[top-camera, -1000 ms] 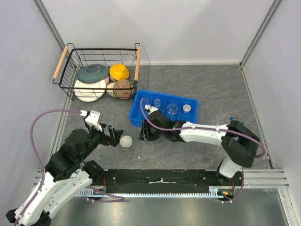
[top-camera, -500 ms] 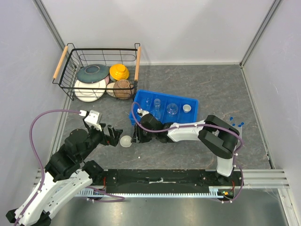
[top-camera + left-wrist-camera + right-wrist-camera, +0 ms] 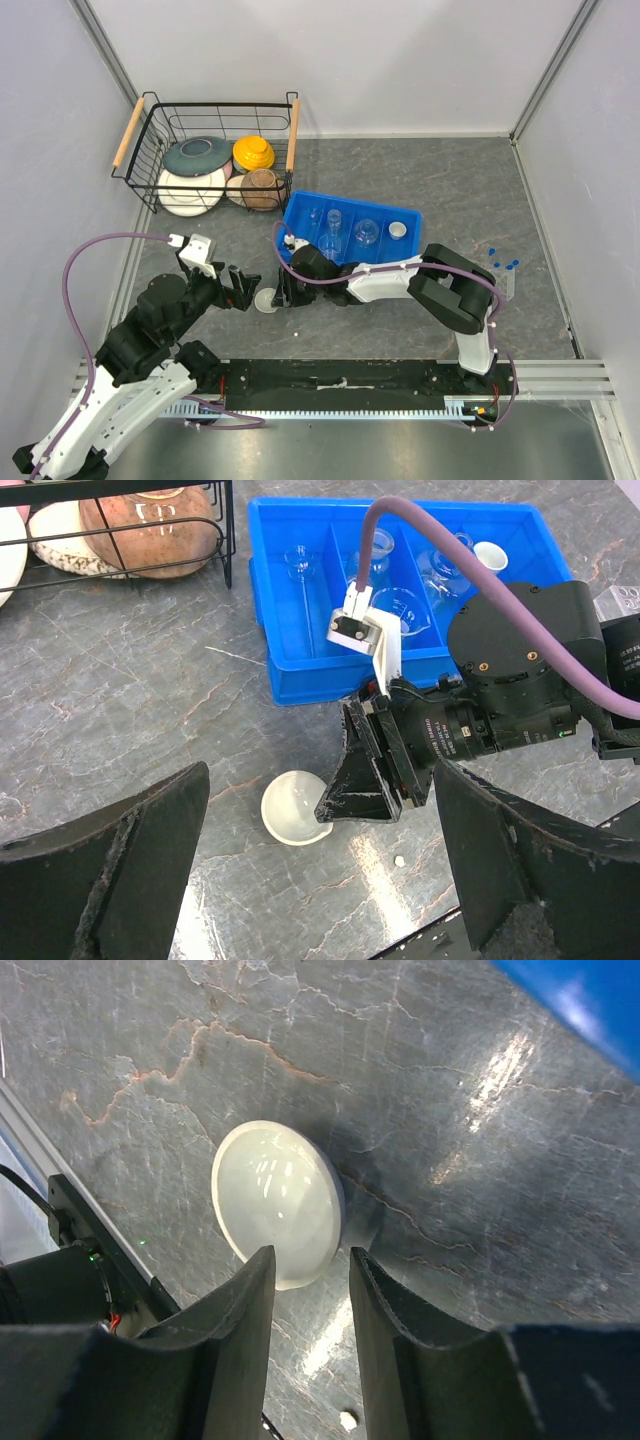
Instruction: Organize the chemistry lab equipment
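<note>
A round white shallow dish lies on the grey table between my two grippers; it also shows in the left wrist view and the right wrist view. My right gripper has reached in from the right, low over the table. Its jaws stand partly open with the tips at the dish's near edge and bare table between them. My left gripper hangs wide open just left of the dish, holding nothing. The blue tray holds a small beaker, a flask and a little white cup.
A wire basket with coloured bowls and plates stands at the back left. Small blue pieces lie at the right near the wall. A white crumb sits on the table in front of the dish. A metal rail runs along the near edge.
My right arm has swung left from the blue tray's front edge until its gripper reached the dish. The left arm and the dish have stayed put.
</note>
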Robot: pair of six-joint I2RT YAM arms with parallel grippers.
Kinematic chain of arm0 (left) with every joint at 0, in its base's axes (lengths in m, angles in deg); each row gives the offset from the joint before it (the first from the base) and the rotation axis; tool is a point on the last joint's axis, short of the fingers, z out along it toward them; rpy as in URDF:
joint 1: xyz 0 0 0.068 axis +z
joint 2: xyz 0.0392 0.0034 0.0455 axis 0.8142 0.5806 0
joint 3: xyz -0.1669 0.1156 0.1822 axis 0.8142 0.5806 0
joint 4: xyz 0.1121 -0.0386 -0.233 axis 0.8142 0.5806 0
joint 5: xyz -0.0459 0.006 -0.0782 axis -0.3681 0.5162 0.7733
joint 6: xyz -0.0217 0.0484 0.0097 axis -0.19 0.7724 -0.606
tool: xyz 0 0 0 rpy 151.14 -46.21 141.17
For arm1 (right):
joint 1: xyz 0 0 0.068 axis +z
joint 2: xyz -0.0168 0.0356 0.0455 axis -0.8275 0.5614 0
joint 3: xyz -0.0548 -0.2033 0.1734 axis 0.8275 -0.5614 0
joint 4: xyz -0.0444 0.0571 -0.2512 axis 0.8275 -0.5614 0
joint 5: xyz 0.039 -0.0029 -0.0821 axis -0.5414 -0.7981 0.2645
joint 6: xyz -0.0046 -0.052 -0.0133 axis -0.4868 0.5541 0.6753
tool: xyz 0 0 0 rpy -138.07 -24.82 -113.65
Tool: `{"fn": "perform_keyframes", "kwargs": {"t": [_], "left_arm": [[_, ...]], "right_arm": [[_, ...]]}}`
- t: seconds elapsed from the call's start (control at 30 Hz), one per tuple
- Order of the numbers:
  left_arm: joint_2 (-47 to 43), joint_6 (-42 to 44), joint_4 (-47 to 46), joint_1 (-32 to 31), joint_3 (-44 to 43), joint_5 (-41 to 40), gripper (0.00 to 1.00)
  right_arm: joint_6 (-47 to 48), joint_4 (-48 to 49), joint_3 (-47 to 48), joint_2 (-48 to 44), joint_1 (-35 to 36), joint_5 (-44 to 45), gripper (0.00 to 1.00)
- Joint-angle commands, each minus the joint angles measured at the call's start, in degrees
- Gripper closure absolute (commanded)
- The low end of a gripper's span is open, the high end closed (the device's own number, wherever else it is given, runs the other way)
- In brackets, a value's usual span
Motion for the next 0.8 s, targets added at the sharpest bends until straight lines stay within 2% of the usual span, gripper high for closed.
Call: {"fn": "perform_keyframes", "kwargs": {"t": [0.0,0.07,0.1,0.13,0.2,0.23,0.43,0.6,0.77], "left_arm": [[-0.5,1.1,-1.3,-0.2,-0.1,-0.7,0.0],[-0.5,1.1,-1.3,-0.2,-0.1,-0.7,0.0],[-0.5,1.1,-1.3,-0.2,-0.1,-0.8,0.0],[-0.5,1.1,-1.3,-0.2,-0.1,-0.8,0.0],[-0.4,1.0,-1.3,-0.2,-0.1,-1.1,0.0],[-0.4,1.0,-1.3,-0.2,-0.1,-1.0,0.0],[-0.7,1.0,-1.3,-0.2,-0.1,-1.1,0.0],[-0.5,1.0,-1.3,-0.2,-0.1,-1.0,0.0],[-0.5,1.0,-1.3,-0.3,-0.1,-0.9,0.0]], "right_arm": [[0.2,1.7,2.1,0.9,0.2,1.0,0.57],[0.3,1.7,2.1,1.1,0.2,1.2,0.63],[0.5,1.7,2.2,1.3,0.2,1.4,0.69],[0.4,1.6,2.1,1.3,0.3,1.5,0.84],[0.6,1.3,2.5,1.4,0.3,2.0,0.97],[0.9,0.5,2.7,1.4,0.2,2.4,1.0],[4.0,-3.1,3.3,-2.0,1.0,5.7,1.0],[6.3,-8.3,3.9,-8.7,1.6,8.5,1.0],[9.2,-19.0,4.3,-17.9,1.6,10.2,1.0]]}}
